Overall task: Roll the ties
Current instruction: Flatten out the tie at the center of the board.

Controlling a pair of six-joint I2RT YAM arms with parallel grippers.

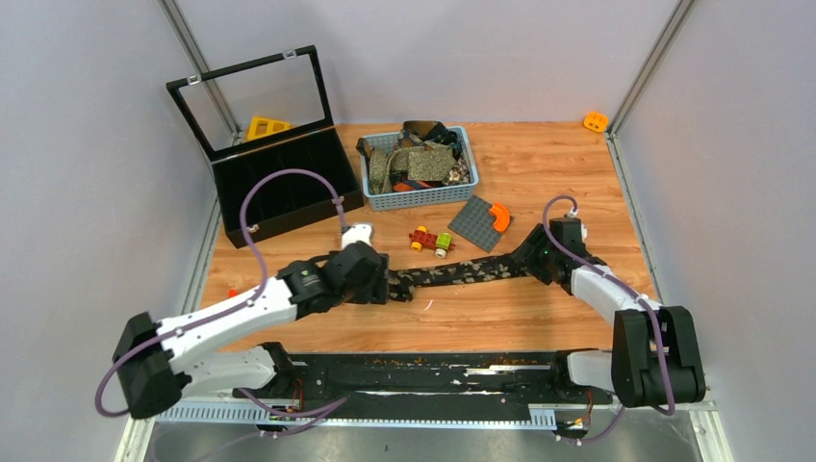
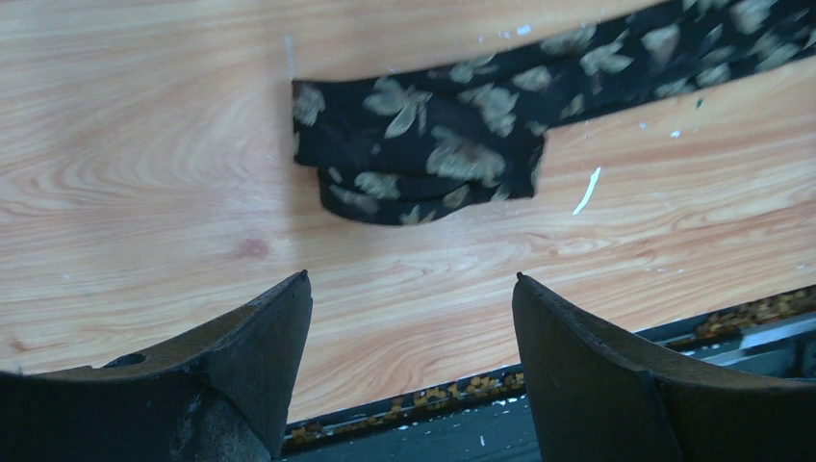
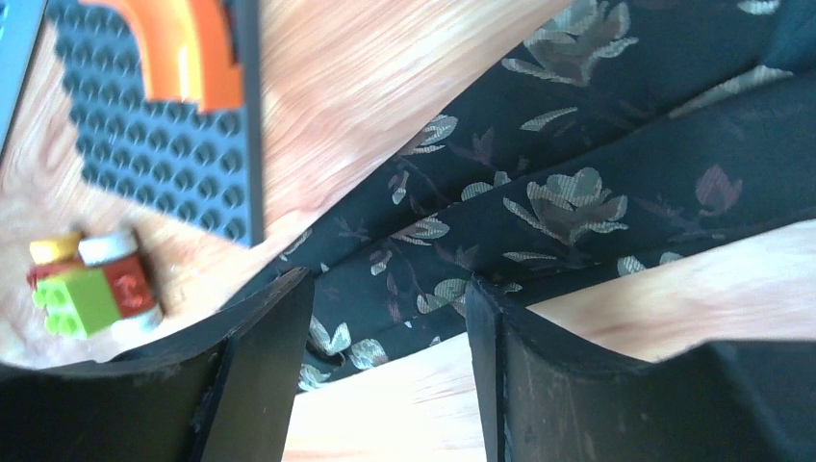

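Tie (image 1: 452,273), black with a pale floral print, lies stretched across the desk (image 1: 539,318) between both arms. The left fingers (image 2: 279,327) are released and hold nothing, poised just short of its folded-over left end, while the right fingers (image 3: 269,327) stand spread astride its other end without clamping it. Beyond it sit toy bricks (image 1: 430,240), a grey studded plate (image 1: 476,226), a blue basket (image 1: 419,200) heaped with more ties (image 1: 419,159), and an open black box (image 1: 279,197).
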